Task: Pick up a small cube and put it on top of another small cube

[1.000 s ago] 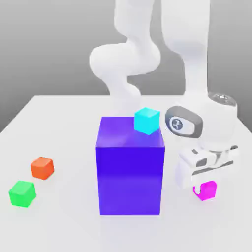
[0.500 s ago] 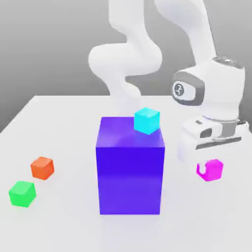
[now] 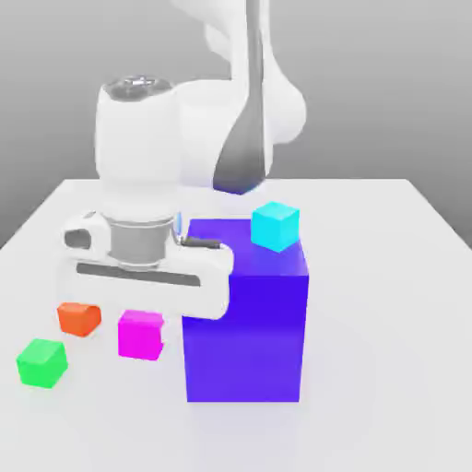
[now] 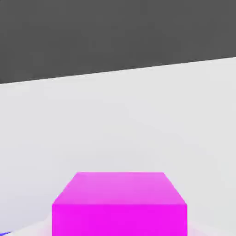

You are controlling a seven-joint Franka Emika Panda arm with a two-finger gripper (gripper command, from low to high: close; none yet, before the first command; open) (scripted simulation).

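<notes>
smooth, matte, flat-coloured renders throughout. small magenta-pink cube (image 3: pixel 141 335): plain faces, crisp square edges, no markings, evenly bright, hung just under the white hand and clear of the table (image 3: pixel 387 277), between the orange cube (image 3: pixel 78 318) and the big purple block (image 3: pixel 245 309), close beside the block's face toward the exterior view's left. seen close in the hand view as well (image 4: pixel 120 203), a flat top face and a slightly darker front face, pale table stretching behind it.

gripper (image 3: pixel 143 318) closed on the small magenta-pink cube, pinched tight, the fingers themselves hidden behind the broad white hand body. rounded glossy-white arm shells above, a grey metal-looking collar at the wrist, a dark grey panel on the link behind.

big purple block tall and box-shaped, deep violet-blue, sharp-cornered. cyan cube (image 3: pixel 275 226) seated on its top, near the far corner toward the exterior view's right. orange cube and green cube (image 3: pixel 41 361) resting on the table toward the exterior view's left, near each other but apart. table plain white, featureless, grey backdrop beyond.
</notes>
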